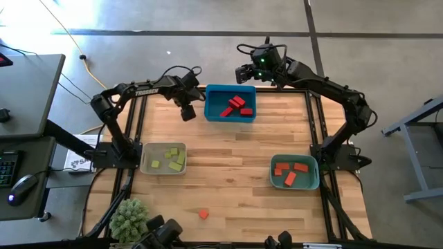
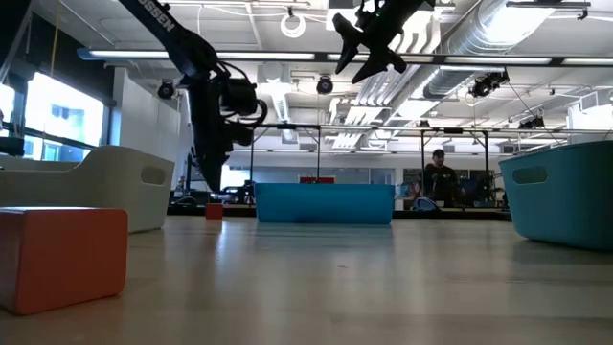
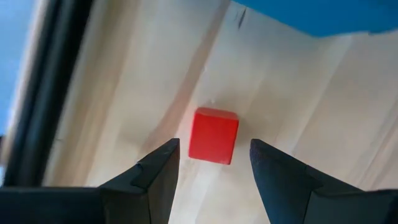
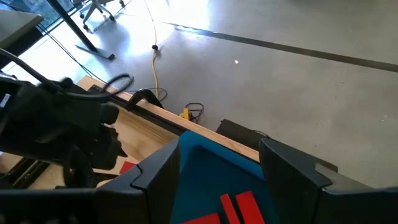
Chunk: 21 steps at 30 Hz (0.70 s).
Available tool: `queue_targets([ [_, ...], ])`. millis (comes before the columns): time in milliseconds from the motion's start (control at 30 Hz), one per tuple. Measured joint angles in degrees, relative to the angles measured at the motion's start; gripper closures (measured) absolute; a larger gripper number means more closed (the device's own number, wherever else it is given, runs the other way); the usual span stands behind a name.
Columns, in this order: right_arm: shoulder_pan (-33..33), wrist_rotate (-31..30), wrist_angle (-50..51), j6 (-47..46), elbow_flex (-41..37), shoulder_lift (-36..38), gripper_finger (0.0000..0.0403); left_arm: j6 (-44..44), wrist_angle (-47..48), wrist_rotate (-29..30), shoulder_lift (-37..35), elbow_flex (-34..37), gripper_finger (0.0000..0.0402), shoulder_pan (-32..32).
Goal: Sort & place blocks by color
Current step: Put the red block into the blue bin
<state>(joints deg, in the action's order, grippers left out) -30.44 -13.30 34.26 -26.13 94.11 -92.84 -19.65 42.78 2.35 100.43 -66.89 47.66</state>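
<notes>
Left claw [image 3: 213,165] hangs open over a red block [image 3: 213,135].

The middle of the counter [image 1: 228,152] lies bare between the three trays, giving a claw wide passage there. A single orange-red block [image 1: 203,214] sits alone near the front edge, nothing crowding it. The blue tray [image 1: 230,104] stands at the far edge; just beside its left wall hangs the left claw [image 3: 214,165], jaws apart, above a red cube [image 3: 214,135] that rests on bare wood with room on both sides. The tray wall is the nearest obstacle. The right claw [image 4: 217,168] hovers over the tray's far rim, jaws apart. The beige tray [image 1: 163,158] and teal tray [image 1: 295,171] flank the sides, and a fuzzy plant ball [image 1: 129,219] blocks the front left corner.
</notes>
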Motion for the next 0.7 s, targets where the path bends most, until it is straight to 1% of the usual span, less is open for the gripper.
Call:
queue_targets([
  [100, 0.04, 0.00, 0.00, -0.50, 0.00, 0.00, 0.0196, 0.26, 0.77, 0.19, 1.98, 0.00, 0.0216, -0.32],
  [267, 0.09, 0.00, 0.00, -1.01, 0.00, 0.00, 0.0196, 0.40, 0.51, 2.17, 4.30, 0.02, 0.0216, -0.96],
  [600, 0.09, 0.00, 0.02, -0.86, 0.00, 0.00, 0.0196, 0.43, -1.54, 3.00, 6.60, 0.02, 0.0216, -1.31],
  [700, 0.09, 0.00, 0.02, -0.61, 0.00, 0.00, 0.0196, 0.46, -2.77, 3.02, 6.69, 0.02, 0.0223, -1.31],
])
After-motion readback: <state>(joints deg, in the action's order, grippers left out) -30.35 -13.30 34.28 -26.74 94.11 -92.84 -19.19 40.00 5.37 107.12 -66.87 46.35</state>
